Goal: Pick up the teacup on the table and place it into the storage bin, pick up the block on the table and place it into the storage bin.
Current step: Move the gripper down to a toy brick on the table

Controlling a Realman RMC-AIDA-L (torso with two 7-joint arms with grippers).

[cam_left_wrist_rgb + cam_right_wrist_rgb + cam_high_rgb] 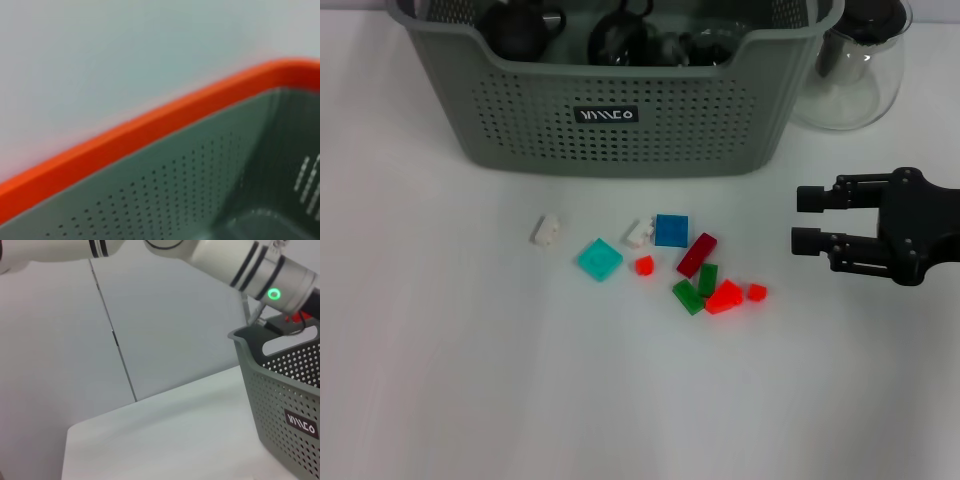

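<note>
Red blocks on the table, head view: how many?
4. Dark red block right of the blue block; small red one below the blue; red wedge and small red cube at the cluster's lower right. None look hidden.

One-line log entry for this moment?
right gripper: open, empty, right of blocks | left gripper: unseen | storage bin: dark items inside | blocks: on table

Looks like lab or robot test room to me. I see bare white table (440, 380), plain grey wall panels (175, 330) behind it with no decor. On table, staged props: grey-green storage bin (620, 120), toy blocks (670, 262) scattered just before bin, glass jug (855, 70) beside bin.
</note>
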